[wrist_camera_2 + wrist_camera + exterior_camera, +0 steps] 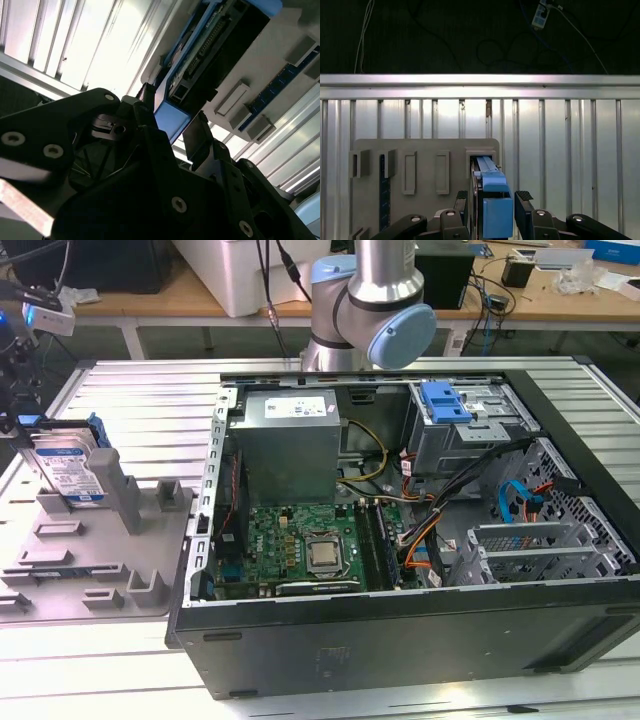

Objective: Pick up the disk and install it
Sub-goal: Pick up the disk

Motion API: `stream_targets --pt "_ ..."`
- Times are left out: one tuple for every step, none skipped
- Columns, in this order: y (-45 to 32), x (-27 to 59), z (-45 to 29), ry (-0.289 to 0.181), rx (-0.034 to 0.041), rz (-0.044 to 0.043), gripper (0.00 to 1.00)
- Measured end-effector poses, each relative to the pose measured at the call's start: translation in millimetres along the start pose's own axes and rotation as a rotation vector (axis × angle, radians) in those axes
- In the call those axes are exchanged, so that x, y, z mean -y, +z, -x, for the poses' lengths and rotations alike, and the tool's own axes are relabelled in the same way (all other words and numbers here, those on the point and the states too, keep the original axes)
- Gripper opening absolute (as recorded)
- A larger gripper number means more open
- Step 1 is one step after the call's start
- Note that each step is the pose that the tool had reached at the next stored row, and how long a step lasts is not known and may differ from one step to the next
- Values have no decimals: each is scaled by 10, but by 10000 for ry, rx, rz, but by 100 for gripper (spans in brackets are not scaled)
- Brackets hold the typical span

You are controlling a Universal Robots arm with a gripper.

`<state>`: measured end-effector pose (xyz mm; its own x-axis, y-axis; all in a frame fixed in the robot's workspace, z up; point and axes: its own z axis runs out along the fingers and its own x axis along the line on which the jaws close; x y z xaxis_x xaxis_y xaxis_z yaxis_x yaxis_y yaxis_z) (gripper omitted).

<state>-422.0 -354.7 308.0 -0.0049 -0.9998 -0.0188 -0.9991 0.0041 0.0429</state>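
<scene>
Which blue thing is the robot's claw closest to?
The blue-framed disk standing in the grey tray, between the gripper's open jaws. The other blue piece sits inside the computer.

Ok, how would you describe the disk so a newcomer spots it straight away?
On the exterior view's left, beside the open computer case, lies a grey fixture tray. The disk stands on edge in a slot there, the gripper at it. Unlike the tray's plain grey blocks, it is a silver slab with a white and blue label and blue frame.
</scene>
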Motion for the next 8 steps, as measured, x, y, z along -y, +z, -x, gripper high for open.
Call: stream_targets --pt "9 0 0 -4 0 0 50" --pt "16 1 0 -6 1 0 50" --pt "23 1 -1 -10 -1 0 50" --pt "30 1 -1 -12 0 0 50" --pt "37 2 -1 -15 0 0 50" --pt "42 2 -1 -17 -1 2 50" --pt "45 2 -1 -18 -2 3 50" --pt "46 2 -1 -20 -2 3 50"
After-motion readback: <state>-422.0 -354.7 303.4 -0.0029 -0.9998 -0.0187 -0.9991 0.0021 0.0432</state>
